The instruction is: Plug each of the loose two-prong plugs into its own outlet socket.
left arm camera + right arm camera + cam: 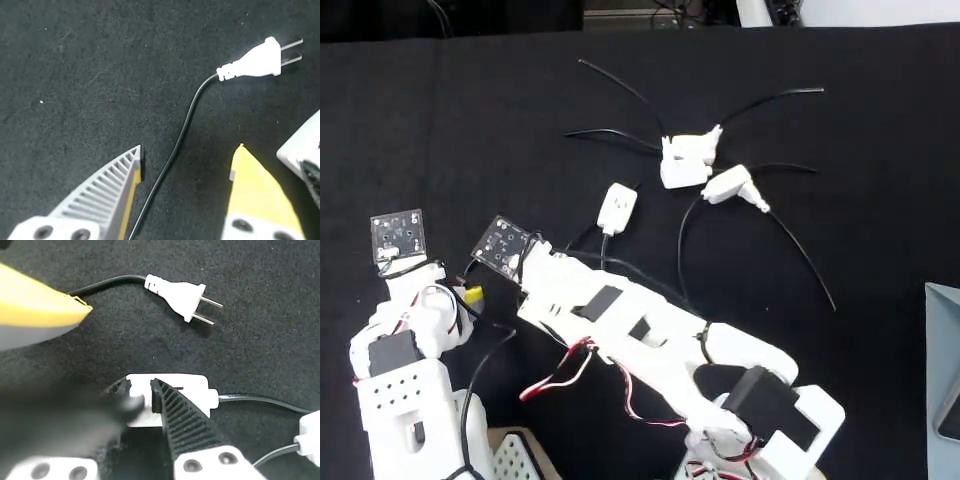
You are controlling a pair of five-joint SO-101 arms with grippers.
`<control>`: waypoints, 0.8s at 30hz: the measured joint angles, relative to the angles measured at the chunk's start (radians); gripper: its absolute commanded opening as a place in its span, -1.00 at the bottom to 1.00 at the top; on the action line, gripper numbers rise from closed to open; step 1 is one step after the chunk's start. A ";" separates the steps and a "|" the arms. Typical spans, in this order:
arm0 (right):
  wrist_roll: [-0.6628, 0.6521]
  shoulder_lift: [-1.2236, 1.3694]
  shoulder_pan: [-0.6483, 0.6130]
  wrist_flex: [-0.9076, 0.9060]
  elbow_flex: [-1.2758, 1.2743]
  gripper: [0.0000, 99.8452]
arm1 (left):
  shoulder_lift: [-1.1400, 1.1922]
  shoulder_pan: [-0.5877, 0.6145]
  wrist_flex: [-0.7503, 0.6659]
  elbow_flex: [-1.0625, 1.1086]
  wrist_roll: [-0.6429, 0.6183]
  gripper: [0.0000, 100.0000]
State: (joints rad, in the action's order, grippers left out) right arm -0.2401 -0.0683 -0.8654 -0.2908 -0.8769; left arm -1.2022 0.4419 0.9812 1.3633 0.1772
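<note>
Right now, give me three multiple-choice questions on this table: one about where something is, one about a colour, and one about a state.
1. Where does the black cable of the plug run?
A. between the fingers of the left claw
B. across a socket
C. over the table edge

2. What colour is the plug's body?
A. yellow
B. white
C. red

3. How is that plug?
A. pushed into a socket
B. held in a claw
C. lying loose, prongs bare

Answers: 1 A, the cable passes through the open gap in the left wrist view. 2 B, it is white against the black table. 3 C, both prongs show free and nothing grips it.
</note>
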 measured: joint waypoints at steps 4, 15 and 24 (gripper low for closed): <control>-0.005 0.005 0.000 -0.011 0.008 -0.98 | 0.000 0.002 0.000 0.002 0.009 -0.42; -0.008 -0.238 0.005 -0.143 -0.017 -0.98 | -0.003 0.003 -0.066 0.064 0.026 -0.42; -0.008 -0.496 0.077 -0.385 0.133 -0.98 | -0.003 0.020 -0.071 0.064 0.026 -0.42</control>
State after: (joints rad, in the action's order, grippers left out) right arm -0.2478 -0.5639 -0.7887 -0.6759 -0.7434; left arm -1.2052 0.4618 0.9106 1.4277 0.2033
